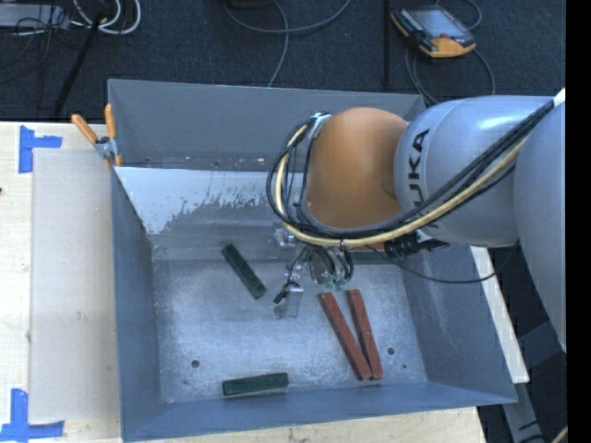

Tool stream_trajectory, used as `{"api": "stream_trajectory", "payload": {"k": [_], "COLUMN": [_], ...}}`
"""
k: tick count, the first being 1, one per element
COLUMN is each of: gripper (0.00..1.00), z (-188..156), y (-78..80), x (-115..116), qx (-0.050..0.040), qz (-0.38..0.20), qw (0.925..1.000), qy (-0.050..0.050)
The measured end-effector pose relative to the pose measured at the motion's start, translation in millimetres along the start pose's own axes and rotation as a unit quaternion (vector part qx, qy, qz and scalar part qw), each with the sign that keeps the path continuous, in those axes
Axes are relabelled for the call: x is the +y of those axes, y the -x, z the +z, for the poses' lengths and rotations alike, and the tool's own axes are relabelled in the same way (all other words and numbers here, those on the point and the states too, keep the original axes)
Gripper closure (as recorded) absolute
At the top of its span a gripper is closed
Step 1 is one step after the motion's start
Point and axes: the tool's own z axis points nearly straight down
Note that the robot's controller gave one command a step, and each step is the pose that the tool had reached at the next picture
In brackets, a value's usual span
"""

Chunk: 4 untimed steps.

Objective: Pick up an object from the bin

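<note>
**Gripper low over the bin floor, between a green bar and two red-brown bars**

The gripper [288, 301] hangs close above the floor of the grey bin [194, 330], a little behind the middle; its tip is small and partly shadowed under the wrist, so I cannot tell how far the jaws are open, nor see anything held between them; below it lies bare, speckled metal.

Just to its left lies a dark green bar [245, 271], flat on the floor and set on a slant, its far end towards the back wall; it lies near the gripper but apart from it. Just to the right lies a pair of red-brown bars [353, 335], side by side and meeting only at their front ends, running from near the gripper down towards the front right corner.

A second dark green bar [255, 386] lies well apart, along the front wall.

Above the gripper sits the rounded orange cover [351, 169], ringed by looping cables [282, 187]; the grey arm [480, 173] comes in from the right.
</note>
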Motion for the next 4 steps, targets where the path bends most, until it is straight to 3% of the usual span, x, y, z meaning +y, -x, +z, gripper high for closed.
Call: {"api": "stream_trajectory", "payload": {"k": [1,2,3,4], "gripper": [0.0,0.0,1.0,1.0], "z": [88.8,83.9,83.4,-60.8], "y": [37.4,40.6,41.4,21.3], "x": [-2.1,55.8,52.3,50.3], "qx": [0.0045,0.0022,0.0021,-0.0009], "qz": [0.048,0.043,0.047,0.023], "qw": [0.9988,0.9991,0.9989,0.9997], "qy": [0.0,0.002,0.001,0.002]}}
